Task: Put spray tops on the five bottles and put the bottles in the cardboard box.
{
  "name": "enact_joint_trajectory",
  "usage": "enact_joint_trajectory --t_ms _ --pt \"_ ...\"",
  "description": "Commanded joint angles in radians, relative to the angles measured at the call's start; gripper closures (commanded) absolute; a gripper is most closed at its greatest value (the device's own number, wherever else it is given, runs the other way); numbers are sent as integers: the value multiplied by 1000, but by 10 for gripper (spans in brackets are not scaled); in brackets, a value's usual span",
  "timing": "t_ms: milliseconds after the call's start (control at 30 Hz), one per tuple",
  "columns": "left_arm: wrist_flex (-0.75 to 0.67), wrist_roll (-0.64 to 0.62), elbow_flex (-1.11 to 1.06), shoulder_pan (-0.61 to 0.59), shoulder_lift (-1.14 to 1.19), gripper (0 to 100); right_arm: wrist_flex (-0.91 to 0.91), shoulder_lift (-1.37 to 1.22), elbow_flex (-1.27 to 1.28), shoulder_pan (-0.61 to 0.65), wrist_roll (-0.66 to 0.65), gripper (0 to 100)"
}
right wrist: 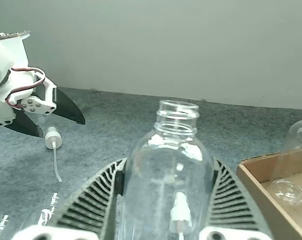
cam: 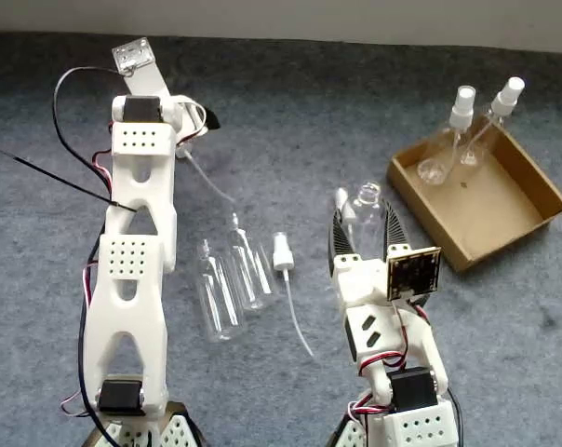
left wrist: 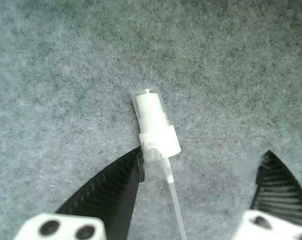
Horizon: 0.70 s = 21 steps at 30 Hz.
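Grey carpet [cam: 290,102], cardboard box [cam: 504,219] holding two capped bottles [cam: 451,135].
High view: right gripper [cam: 365,216] pinches an open bottle [cam: 367,197] near the box. Left wrist view: left gripper [left wrist: 203,152] spread, a spray top [left wrist: 155,125] just beside one finger. Right wrist view: box beside the pinched bottle.

Two capped bottles [cam: 456,126] in the cardboard box [cam: 504,212]; two open bottles [cam: 216,293] beside a loose spray top [cam: 283,253].

We see two capped bottles [cam: 460,130] in the cardboard box [cam: 506,212]; leftward, an open bottle [cam: 367,201], a spray top [cam: 283,252], two lying bottles [cam: 231,279].
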<state>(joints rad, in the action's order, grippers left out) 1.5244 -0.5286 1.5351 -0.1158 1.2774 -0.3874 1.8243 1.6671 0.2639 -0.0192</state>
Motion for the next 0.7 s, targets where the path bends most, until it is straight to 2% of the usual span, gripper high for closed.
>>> enact_joint_trajectory --t_ms 0,367,600,667 --pt "-55 -11 24 -22 15 691 -2 13 113 8 -3 857" --pt "-109 -11 27 -24 96 709 -2 12 113 8 -3 857" --pt "-187 -11 25 -30 99 999 -2 12 113 8 -3 857" --pt "-189 -11 25 -31 99 975 -2 12 113 8 -3 857"
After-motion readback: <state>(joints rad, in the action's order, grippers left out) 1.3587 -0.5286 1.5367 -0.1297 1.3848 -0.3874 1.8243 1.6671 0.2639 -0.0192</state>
